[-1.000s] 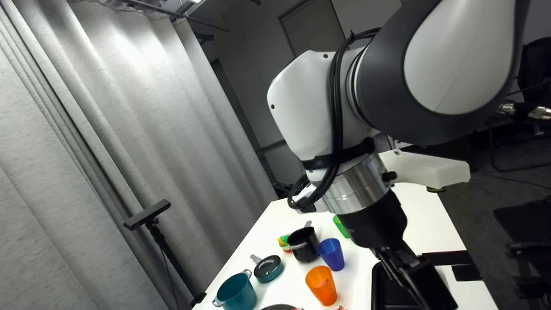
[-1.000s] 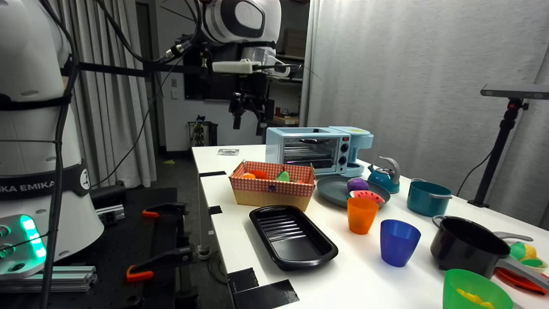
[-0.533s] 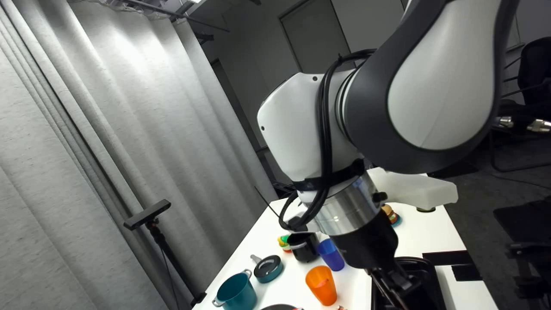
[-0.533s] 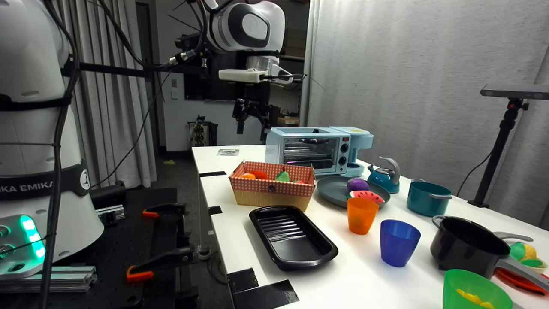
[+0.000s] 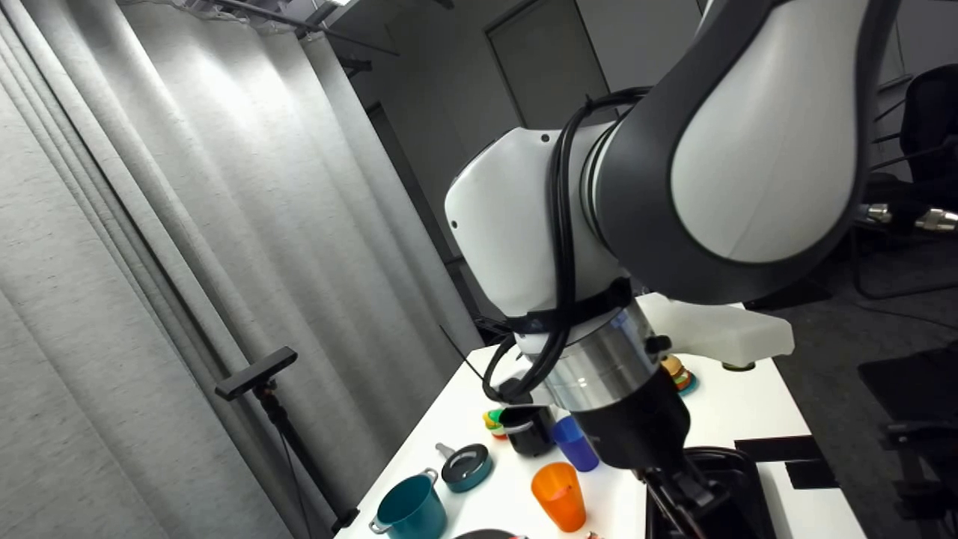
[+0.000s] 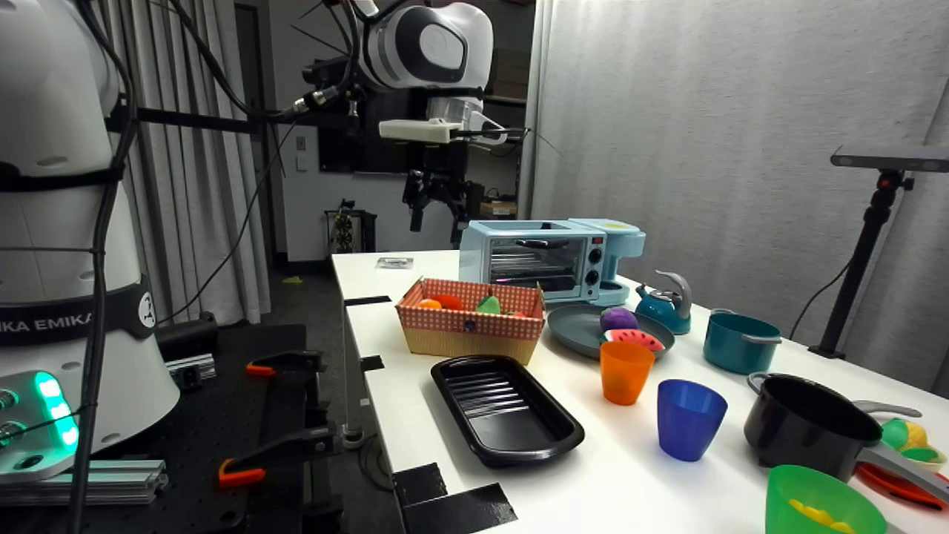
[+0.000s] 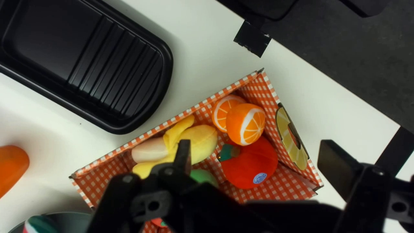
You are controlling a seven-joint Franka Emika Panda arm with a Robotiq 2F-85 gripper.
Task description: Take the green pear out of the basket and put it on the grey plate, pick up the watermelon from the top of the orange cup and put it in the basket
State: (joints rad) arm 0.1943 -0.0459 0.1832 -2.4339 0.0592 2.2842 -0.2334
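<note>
White tabletop (image 6: 630,460) holds a basket (image 6: 467,343) of oranges (image 7: 247,124) and green fruit (image 7: 205,176); the empty hand (image 6: 435,231) gapes wide.

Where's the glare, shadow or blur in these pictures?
In an exterior view, the curtain has a bright, washed-out patch; in the wrist view, light streaks the black tray, a soft shadow lies beside the orange cup, and the gripper looks dark and slightly blurred.

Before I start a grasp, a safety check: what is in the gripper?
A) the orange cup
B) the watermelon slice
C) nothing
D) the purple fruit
C: the gripper stands open, jaws wide apart, nothing gripped; the red fruit seen between them in the wrist view lies in the basket.
</note>
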